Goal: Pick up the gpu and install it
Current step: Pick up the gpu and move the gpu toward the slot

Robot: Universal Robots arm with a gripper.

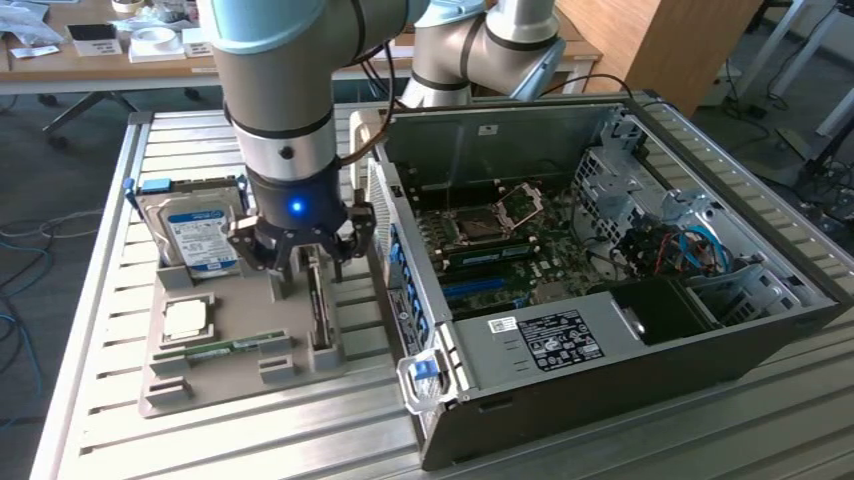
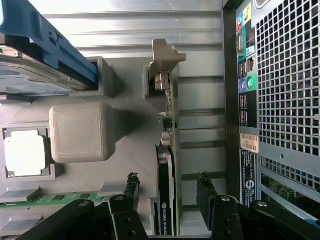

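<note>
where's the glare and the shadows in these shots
Exterior view: strong light gleams on the table slats, and a blue light glows on the arm. Wrist view: some table slats burn white, the chip glares, and the grey block throws a soft shadow toward the gpu.

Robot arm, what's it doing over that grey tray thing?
The arm's gripper is down over the gpu, which stands on edge in a slot of the grey tray. Its fingers are open, one on each side of the card, with gaps showing, so nothing is gripped yet. The hard drive sits in the same tray, and the open computer case is right beside it.
</note>
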